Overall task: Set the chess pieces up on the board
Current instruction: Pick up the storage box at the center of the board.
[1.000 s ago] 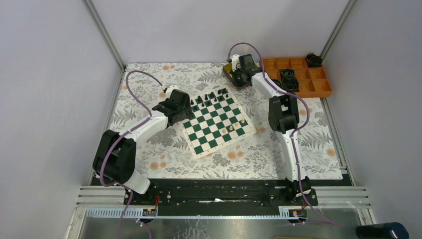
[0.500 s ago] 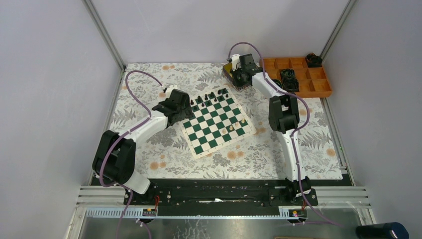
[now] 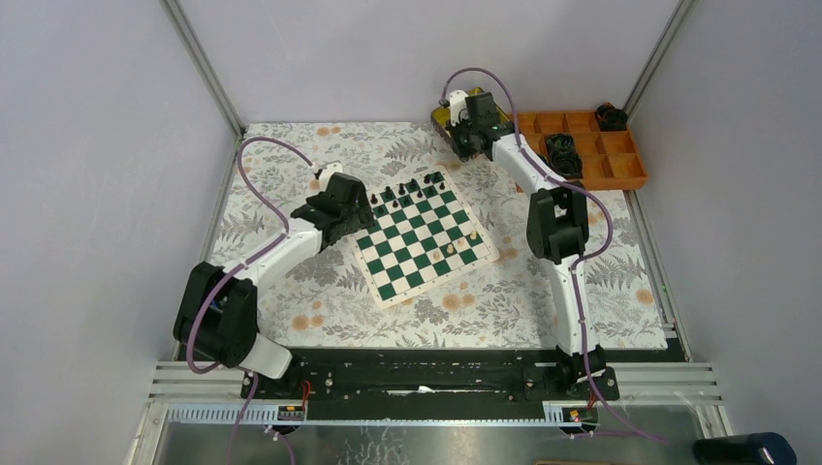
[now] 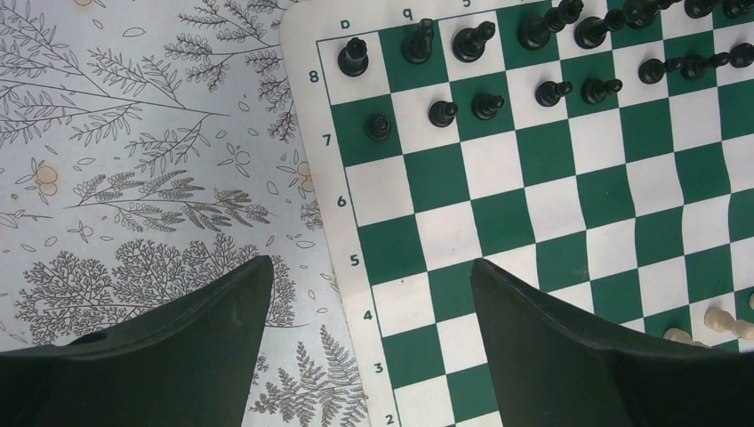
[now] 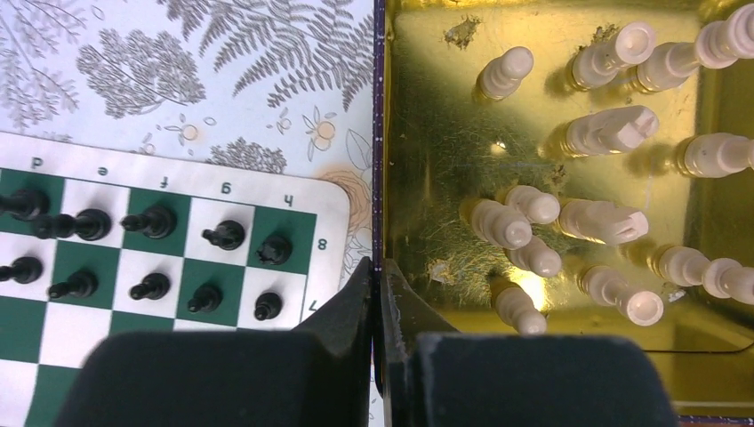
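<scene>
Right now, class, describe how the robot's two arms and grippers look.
The left arm and right arm have white links joined by bulky black joints, each trailing a looping purple cable. The left gripper and right gripper have plain dark fingers tapering to wedges; no markings show.
</scene>
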Action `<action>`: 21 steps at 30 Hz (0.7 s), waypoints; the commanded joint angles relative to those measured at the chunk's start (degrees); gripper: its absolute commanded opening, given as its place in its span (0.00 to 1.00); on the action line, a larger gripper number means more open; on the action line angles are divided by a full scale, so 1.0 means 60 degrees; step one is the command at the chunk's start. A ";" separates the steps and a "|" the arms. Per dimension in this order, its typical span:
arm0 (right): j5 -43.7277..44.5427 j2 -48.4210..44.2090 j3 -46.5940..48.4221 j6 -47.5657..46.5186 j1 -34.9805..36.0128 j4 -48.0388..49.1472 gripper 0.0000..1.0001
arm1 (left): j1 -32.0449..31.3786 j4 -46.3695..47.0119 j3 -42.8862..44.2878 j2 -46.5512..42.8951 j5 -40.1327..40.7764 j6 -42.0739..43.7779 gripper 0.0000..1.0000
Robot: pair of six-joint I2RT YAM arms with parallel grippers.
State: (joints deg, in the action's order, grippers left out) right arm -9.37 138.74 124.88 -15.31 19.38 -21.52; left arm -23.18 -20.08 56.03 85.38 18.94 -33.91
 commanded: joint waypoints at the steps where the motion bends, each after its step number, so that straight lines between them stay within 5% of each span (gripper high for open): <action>1: 0.0408 -0.1240 0.0406 -0.0419 0.0426 0.0352 0.00 | 0.0055 0.0390 -0.0206 -0.0428 -0.0031 0.0169 0.89; 10: 0.1322 -0.2208 -0.0098 -0.0138 0.0793 -0.0374 0.00 | 0.0055 0.0359 -0.0644 -0.1213 -0.0259 0.0198 0.90; 21: 0.1974 -0.5305 -0.3545 0.0665 0.0901 -0.0737 0.00 | 0.0027 0.0095 -0.0999 -0.2396 -0.0553 0.0198 0.90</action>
State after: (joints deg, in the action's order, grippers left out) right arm -1.08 117.62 108.62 -12.99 24.36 -27.44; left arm -23.18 -20.18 50.83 73.54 16.27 -33.78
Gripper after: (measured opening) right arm 0.066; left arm 0.895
